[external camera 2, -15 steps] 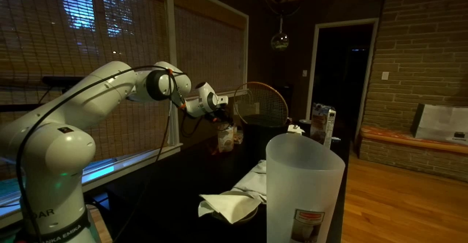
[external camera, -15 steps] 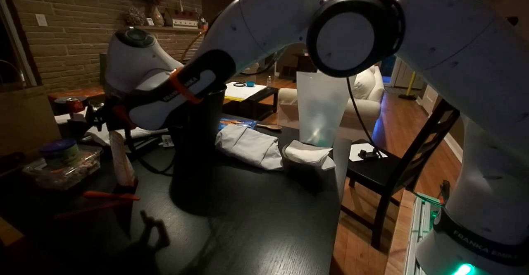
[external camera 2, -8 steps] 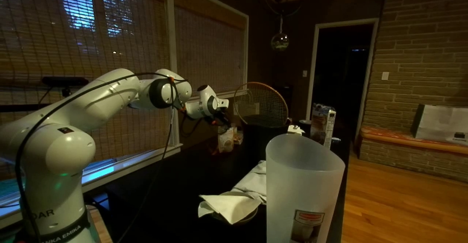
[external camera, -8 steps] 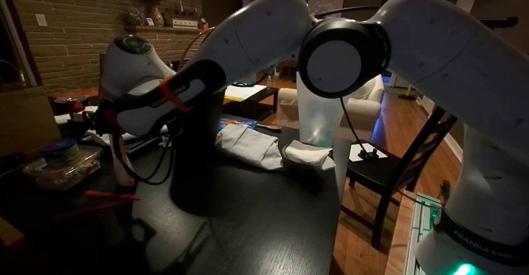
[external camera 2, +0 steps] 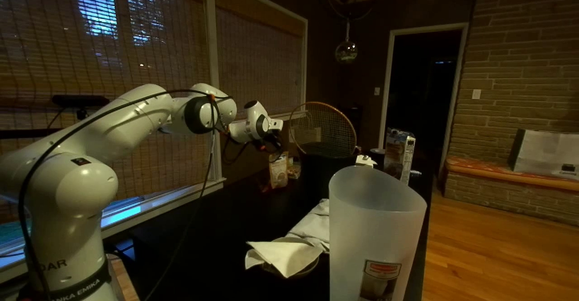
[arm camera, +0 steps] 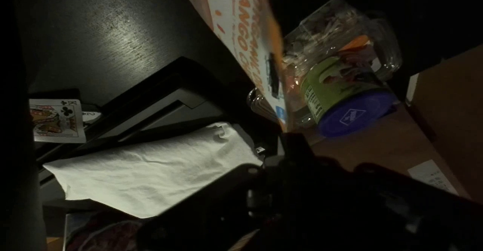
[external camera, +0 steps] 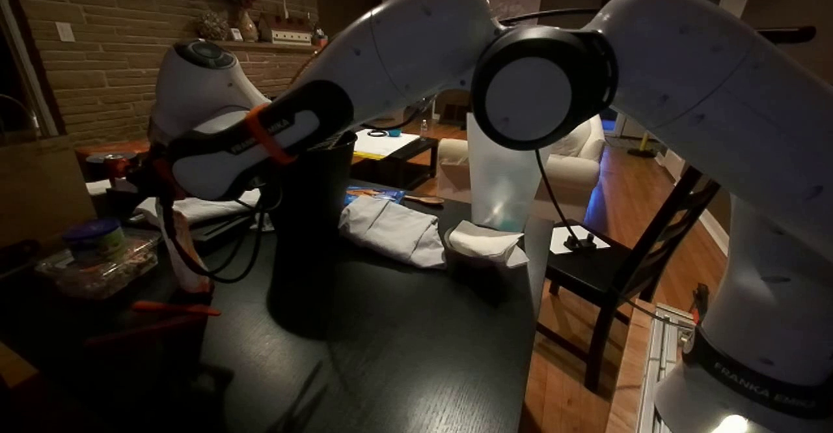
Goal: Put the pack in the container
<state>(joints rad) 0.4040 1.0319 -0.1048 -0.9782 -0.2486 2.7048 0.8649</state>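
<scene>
Pack (arm camera: 245, 41) more aslant in tool (arm camera: 288, 139)

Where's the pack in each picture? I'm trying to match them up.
In an exterior view: pack at left, below mid-height.
In an exterior view: pack just left of centre, slightly low.
In the wrist view: pack from the top edge to near the centre.
Shared landmark: the gripper, at one end of the pack.

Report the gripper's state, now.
Gripper: closed, holding the pack by its top edge.
</scene>
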